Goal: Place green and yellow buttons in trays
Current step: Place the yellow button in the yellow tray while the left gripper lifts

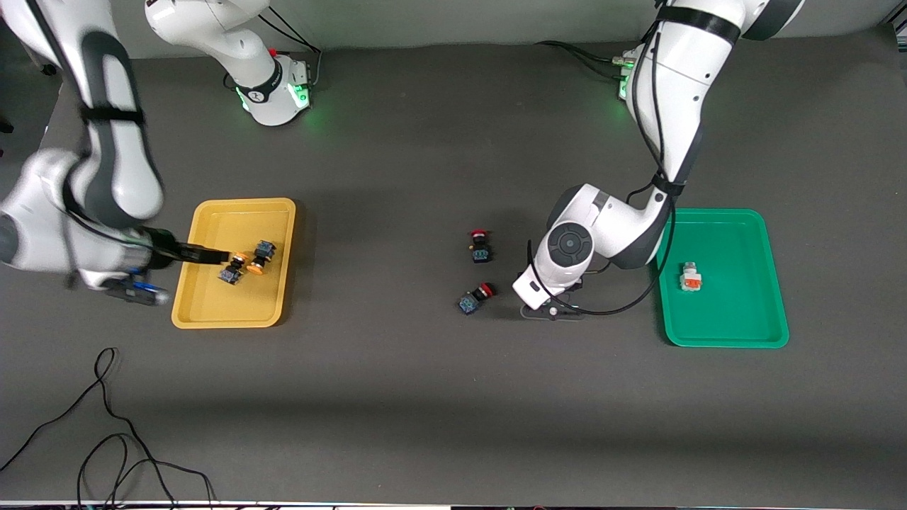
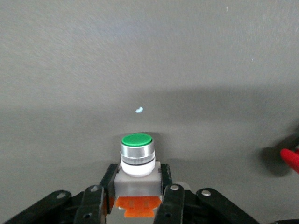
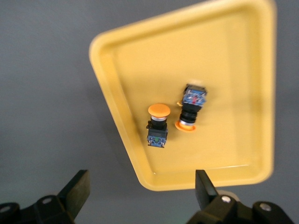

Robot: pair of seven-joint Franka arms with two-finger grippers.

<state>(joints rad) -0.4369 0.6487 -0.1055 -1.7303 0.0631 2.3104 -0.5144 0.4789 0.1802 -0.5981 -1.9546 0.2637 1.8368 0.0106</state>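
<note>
While left gripper (image 2: 135, 205) clamps green button (image 2: 137, 156) at the table, right gripper (image 3: 140, 189) spread empty over yellow tray (image 3: 117, 116)

Left tool (image 2: 135, 198) has its fingers (image 2: 91, 205) clamped on the white-grey body of a green-capped button (image 2: 137, 156), lying on its side on the grey counter (image 2: 140, 56). Something red (image 2: 292, 158) pokes in at the edge.

A dark grey table (image 1: 425, 397) fills nearly the whole scene, a pale wall (image 1: 453, 21) runs along twelve o'clock, and loose black cables (image 1: 106, 439) trail across the table at seven o'clock.
</note>
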